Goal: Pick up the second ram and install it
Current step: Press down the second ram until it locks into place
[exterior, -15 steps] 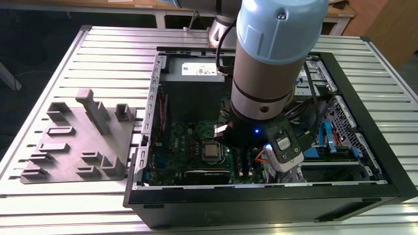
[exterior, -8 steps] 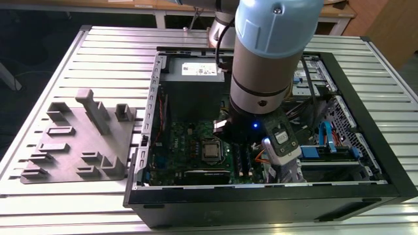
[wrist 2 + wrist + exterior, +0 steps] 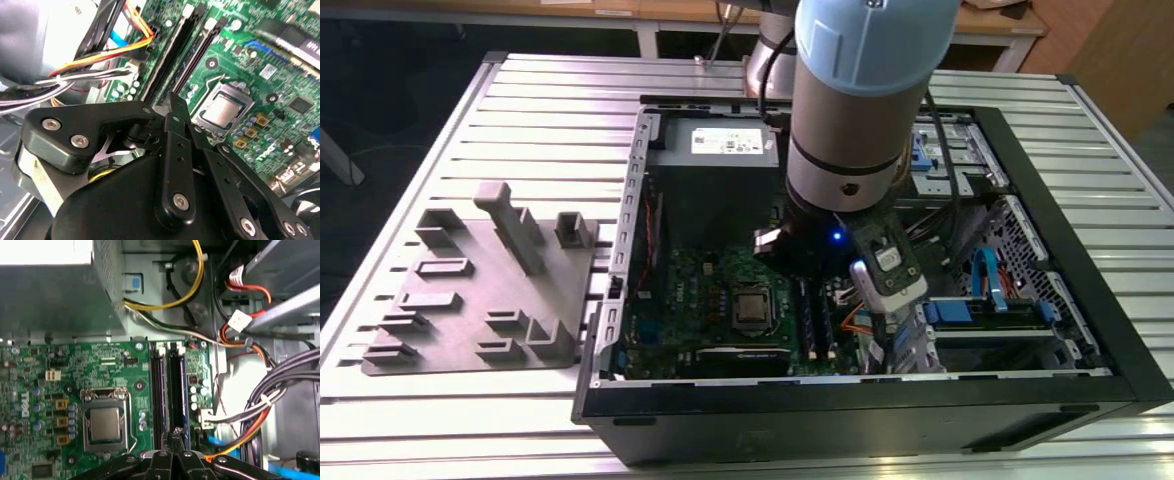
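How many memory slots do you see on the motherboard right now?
4, side by side beside the processor socket. All look dark; their lower ends are hidden by the end effector.

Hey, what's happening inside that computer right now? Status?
Gripper shut, tips over the memory slots. Thin near-black memory stick sits in slot beneath. Cable bundles beside, not blocking.
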`<state>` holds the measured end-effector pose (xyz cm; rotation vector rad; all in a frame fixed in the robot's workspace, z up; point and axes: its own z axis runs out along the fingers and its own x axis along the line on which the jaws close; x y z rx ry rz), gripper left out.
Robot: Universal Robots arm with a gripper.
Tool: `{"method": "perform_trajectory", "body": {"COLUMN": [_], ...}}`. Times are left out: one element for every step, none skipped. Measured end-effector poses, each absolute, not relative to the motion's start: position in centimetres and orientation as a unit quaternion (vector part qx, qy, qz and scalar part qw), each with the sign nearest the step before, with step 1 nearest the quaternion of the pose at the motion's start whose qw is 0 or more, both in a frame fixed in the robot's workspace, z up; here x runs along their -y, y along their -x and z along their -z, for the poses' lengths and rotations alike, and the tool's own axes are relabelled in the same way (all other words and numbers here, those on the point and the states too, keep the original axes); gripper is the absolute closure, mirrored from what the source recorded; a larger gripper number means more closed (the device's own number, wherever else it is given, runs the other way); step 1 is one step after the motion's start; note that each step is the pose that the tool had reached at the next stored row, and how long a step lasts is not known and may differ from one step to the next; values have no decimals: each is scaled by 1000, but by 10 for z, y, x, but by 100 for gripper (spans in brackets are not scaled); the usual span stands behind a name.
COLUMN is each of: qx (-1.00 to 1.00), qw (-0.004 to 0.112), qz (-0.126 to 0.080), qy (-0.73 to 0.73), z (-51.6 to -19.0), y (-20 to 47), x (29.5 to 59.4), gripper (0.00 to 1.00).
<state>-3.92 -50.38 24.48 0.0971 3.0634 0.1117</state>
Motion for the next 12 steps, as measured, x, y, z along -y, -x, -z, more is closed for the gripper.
{"method": "perform_trajectory", "body": {"qx": [-998,-998,-998,-998,-998,-998,-998,-998,-998,-998,-998,-998], "qw": [37,37,37,37,37,37,37,37,37,37,37,37], "qz": [-36,-36,-36,-36,-36,-37,-37,-37,-36,-36,-36,-36], "qy": [-32,-32,-32,-32,-32,-32,-32,-32,-32,-32,-32,-32], "z": [-245,-245,-245,-246,-247,-247,-247,-247,-248,-248,-248,-248], "y": [39,39,39,39,39,40,40,40,40,40,40,40], "x": [503,503,503,503,503,503,503,503,503,503,503,503], "gripper": [93,93,93,93,93,93,93,93,93,93,93,93]}}
